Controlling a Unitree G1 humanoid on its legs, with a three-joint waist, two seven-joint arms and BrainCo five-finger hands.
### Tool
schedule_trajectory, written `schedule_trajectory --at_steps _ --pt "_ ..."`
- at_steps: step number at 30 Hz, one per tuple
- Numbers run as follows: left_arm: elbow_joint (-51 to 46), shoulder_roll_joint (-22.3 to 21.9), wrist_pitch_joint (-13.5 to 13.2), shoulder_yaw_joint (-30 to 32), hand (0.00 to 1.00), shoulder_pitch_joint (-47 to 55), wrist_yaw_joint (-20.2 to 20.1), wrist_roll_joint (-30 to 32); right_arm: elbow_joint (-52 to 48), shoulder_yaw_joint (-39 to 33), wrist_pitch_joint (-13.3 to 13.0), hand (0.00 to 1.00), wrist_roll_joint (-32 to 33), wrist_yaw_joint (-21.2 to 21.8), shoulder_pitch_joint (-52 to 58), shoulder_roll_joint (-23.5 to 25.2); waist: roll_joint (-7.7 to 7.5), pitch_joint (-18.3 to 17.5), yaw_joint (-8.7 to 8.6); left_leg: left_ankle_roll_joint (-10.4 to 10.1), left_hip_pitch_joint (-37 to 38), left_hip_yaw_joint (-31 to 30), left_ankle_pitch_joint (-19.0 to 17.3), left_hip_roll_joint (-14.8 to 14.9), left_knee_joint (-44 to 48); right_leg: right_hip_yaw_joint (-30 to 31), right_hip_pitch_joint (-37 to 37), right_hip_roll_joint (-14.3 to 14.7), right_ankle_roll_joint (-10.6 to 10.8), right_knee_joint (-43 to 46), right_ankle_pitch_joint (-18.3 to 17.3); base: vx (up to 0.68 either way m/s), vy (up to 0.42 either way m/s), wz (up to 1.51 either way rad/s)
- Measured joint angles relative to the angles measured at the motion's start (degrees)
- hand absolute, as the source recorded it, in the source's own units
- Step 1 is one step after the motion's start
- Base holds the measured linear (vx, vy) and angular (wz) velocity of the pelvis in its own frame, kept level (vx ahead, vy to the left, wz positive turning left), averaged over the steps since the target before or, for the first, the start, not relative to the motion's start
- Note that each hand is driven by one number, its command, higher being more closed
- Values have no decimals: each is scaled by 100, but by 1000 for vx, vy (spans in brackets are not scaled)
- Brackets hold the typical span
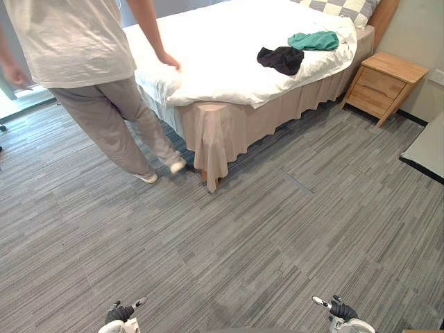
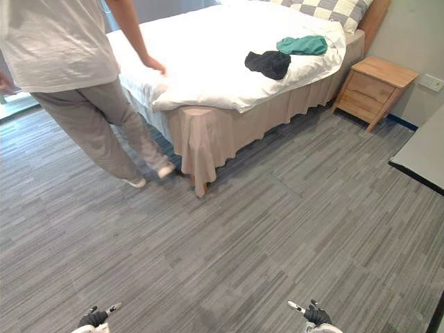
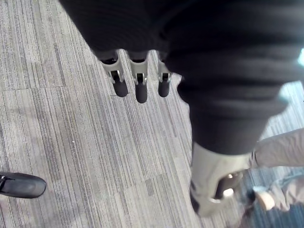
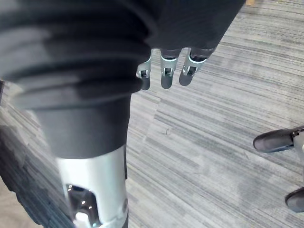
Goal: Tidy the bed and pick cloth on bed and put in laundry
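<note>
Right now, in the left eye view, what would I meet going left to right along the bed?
person → black cloth → green cloth → wooden nightstand

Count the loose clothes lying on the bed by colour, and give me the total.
black cloth: 1
green cloth: 1
Total on the bed: 2
</note>
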Motion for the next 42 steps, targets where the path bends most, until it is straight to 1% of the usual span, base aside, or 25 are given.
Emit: schedule_trajectory --at_steps 6,10,13,15,20,25,30,37,38,39,40,41,42 --pt "0 47 166 -1 0 3 46 104 0 1 0 0 1 -2 1 -1 17 -11 -2 1 -18 94 0 0 0 0 -30 1 -4 4 -2 -47 -18 -2" --pt "1 101 217 -1 0 12 84 102 1 6 0 0 1 0 11 -2 28 -17 -7 3 -25 106 1 0 -3 -10 -41 5 -10 4 -4 -67 -25 -1" --pt "2 102 217 -2 0 13 87 94 1 40 0 0 0 0 11 -4 38 -22 -9 8 -23 119 5 2 -41 -21 -56 12 -15 0 -5 -58 -18 0" --pt "4 102 217 -3 0 12 83 94 1 62 0 0 -1 0 11 -3 60 -40 -10 54 -23 124 35 13 -142 -28 -104 33 -26 -4 1 -63 -19 1" --pt "19 96 210 -19 0 29 -2 91 4 147 -1 0 -15 -1 17 -2 37 -50 -12 121 -21 138 79 8 -210 -78 -116 37 -47 -44 15 -57 -23 0" --pt "21 83 184 -69 0 18 -36 -17 4 236 0 0 -209 0 18 -3 10 -64 -17 121 -2 179 129 6 -296 -149 -99 47 -91 -125 43 0 0 0" --pt "21 79 118 -128 0 14 -74 -136 4 236 0 0 -210 1 12 -3 -18 -81 -24 120 13 192 128 7 -296 -154 -85 47 -108 -125 59 0 0 0" --pt "25 28 118 -197 0 17 -137 -136 3 236 4 0 -222 3 10 -3 -66 -35 -25 105 98 270 111 3 -290 -64 -41 44 -126 -99 77 -5 -14 -7" --pt "40 23 118 -268 0 14 -141 -139 3 236 4 0 -225 2 11 -4 -61 -28 -25 83 112 275 89 12 -266 -52 -67 40 -100 2 50 -19 -15 -12" --pt "41 5 117 -334 0 -7 -144 -156 -7 244 -1 0 -222 2 1 -4 -41 30 -26 80 101 301 -17 33 -160 -38 -216 10 12 358 -124 -19 -6 -10" --pt "43 3 117 -370 0 -39 -145 -177 -11 258 -3 0 -222 2 0 0 -55 92 -26 97 87 337 -101 29 -62 -40 -311 -36 48 612 -253 -31 5 -19" --pt "51 -4 118 -511 0 -137 -145 -252 -20 320 -2 0 -217 2 -57 7 -69 314 -5 168 70 434 -358 36 271 -86 -612 -166 293 1512 -535 -89 10 -31" --pt "67 -13 116 -580 0 -170 -147 -328 -26 415 0 0 -206 -2 -90 23 -83 481 8 245 11 540 -600 62 550 -244 -1112 -354 408 2659 -646 -139 23 -42"
